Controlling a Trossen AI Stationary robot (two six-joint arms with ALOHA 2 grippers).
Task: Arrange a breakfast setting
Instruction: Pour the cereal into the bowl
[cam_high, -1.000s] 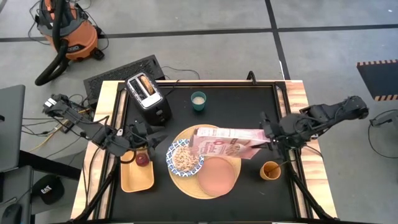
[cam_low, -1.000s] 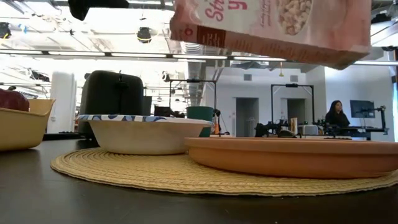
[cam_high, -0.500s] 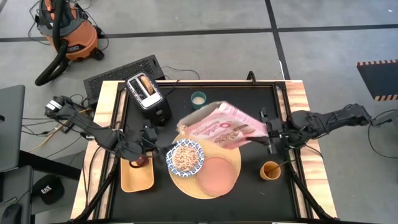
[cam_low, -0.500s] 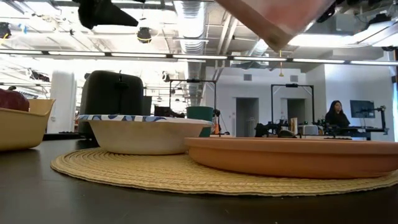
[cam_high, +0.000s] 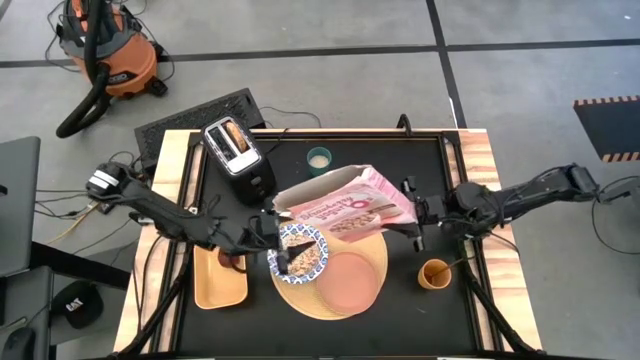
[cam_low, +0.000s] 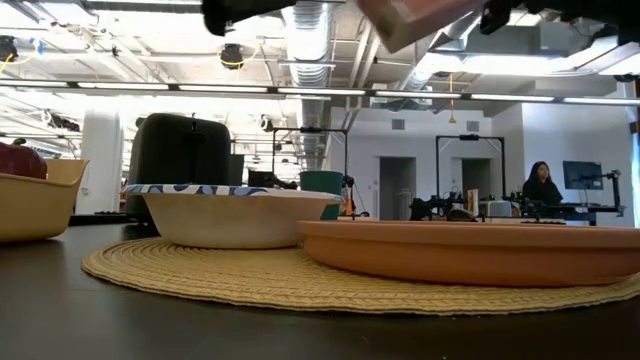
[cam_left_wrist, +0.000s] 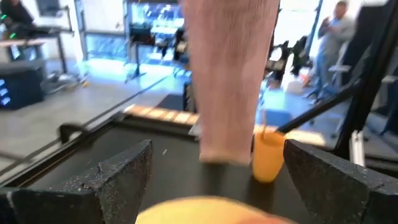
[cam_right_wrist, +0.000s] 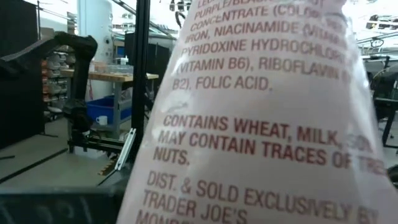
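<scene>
The blue-and-white bowl (cam_high: 303, 254), filled with cereal, and the pink plate (cam_high: 352, 284) sit on the round tan board (cam_high: 300, 300). A pink cereal box (cam_high: 345, 208) hangs above them with my right gripper (cam_high: 412, 216) shut on it. My left gripper (cam_high: 287, 254) hovers open over the bowl's left side, touching nothing. In the left wrist view the box (cam_left_wrist: 227, 74) shows beyond those open fingers. The apple (cam_high: 231, 262) lies in the yellow tray (cam_high: 221, 290). An orange cup (cam_high: 435, 273) holds the gold spoon. The bagel (cam_high: 233, 135) stands in the toaster (cam_high: 241, 160). My right gripper holds the cereal box by its closed right end (cam_high: 404, 210), pinched between the two fingers, which reach in about level from the table's right. The box is lifted clear above the board and bowl, lying lengthwise, with its open end (cam_high: 285, 205) toward the table's left.
A teal cup (cam_high: 319, 158) stands at the far middle of the black table top. The orange cup sits close below my right arm. A shop vacuum (cam_high: 105, 50) and cables lie on the floor beyond the table's far left.
My left gripper has gone from over the tray toward the table's right and now hangs above the bowl; the apple has stayed in the tray. My right gripper has carried the cereal box toward the table's left and turned it, so its open end now lies near the bowl's far side.
</scene>
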